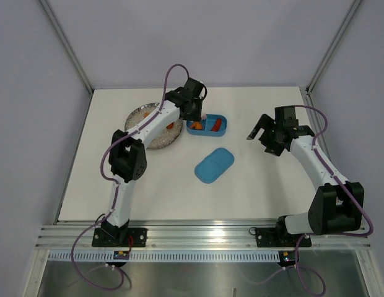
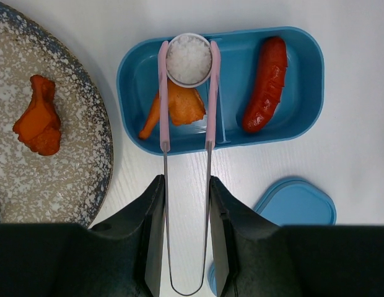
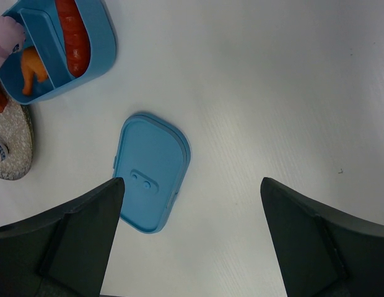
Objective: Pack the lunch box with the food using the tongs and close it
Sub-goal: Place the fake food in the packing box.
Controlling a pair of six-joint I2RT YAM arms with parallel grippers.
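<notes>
My left gripper (image 2: 186,185) is shut on the pale pink tongs (image 2: 164,111), near their bend. The tongs' tips pinch a small white cup of rice (image 2: 189,59) over the far edge of the left compartment of the blue lunch box (image 2: 306,117). An orange drumstick lies in that compartment, and a red sausage (image 2: 266,83) lies in the right one. The flat blue lid (image 1: 214,164) rests on the table in front of the box (image 1: 222,132). To the right, my right gripper (image 1: 266,133) hangs open and holds nothing; the lid (image 3: 152,179) lies below its left finger.
A round speckled grey plate (image 2: 68,161) sits left of the box with orange pieces (image 2: 37,120) on it. In the top view my left arm crosses over the plate (image 1: 142,114). Grey walls close in the white table (image 1: 272,185).
</notes>
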